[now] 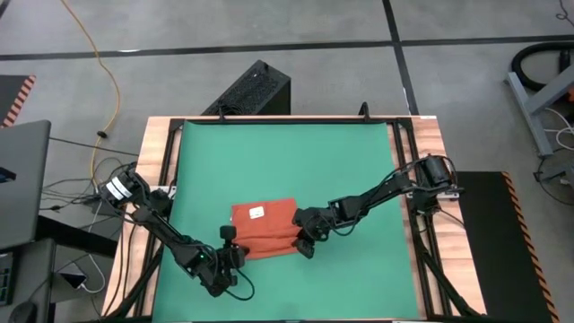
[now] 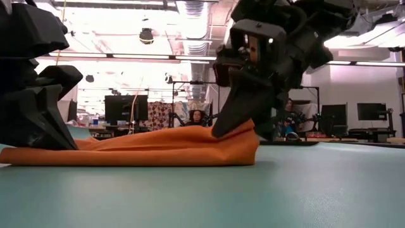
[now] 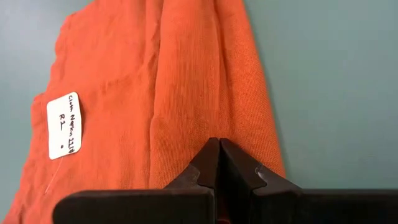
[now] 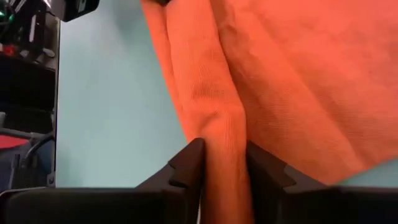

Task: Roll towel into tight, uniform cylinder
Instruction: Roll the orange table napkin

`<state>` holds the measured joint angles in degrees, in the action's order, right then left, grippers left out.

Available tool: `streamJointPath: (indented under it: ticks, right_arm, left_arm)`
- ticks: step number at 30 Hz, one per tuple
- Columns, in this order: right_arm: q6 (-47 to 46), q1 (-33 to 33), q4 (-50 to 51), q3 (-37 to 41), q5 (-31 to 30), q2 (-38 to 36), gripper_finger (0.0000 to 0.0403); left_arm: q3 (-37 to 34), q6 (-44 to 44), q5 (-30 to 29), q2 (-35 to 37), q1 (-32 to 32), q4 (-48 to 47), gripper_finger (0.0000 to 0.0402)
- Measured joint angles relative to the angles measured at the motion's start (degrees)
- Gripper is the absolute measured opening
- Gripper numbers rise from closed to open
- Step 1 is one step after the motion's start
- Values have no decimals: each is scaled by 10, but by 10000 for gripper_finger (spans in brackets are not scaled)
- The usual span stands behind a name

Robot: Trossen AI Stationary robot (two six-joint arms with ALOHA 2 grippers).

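The towel (image 1: 263,228) lies partly folded on the green mat (image 1: 287,161), near the mat's front edge, its white tag (image 1: 256,213) facing up. The left gripper (image 3: 219,163) sits at the towel's front-left corner, its 2 fingers pressed together at the cloth's edge. The right gripper (image 4: 224,163) is at the towel's front-right end, its fingers opening around a raised fold of the fabric. In the low view that end of the towel (image 2: 158,149) is lifted slightly above the mat.
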<state>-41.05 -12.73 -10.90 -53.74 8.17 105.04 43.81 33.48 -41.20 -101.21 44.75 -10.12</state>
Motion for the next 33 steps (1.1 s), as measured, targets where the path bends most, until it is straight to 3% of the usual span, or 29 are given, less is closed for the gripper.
streamJointPath:
  ticks: [8, 11, 15, 33]
  right_arm:
    - [51, 9, 27, -1, -28, -30, 161]
    - [106, 10, 13, -1, -76, -30, 159]
    - [172, 26, 10, -1, -139, -27, 135]
    - [262, 73, 16, -2, -137, -26, 28]
  left_arm:
    - [0, -3, 1, 0, 0, 0, 0]
    - [0, -3, 2, 0, 0, 0, 0]
    - [0, -12, 2, 0, 0, 0, 0]
    - [-1, -54, -7, -1, 0, 2, 0]
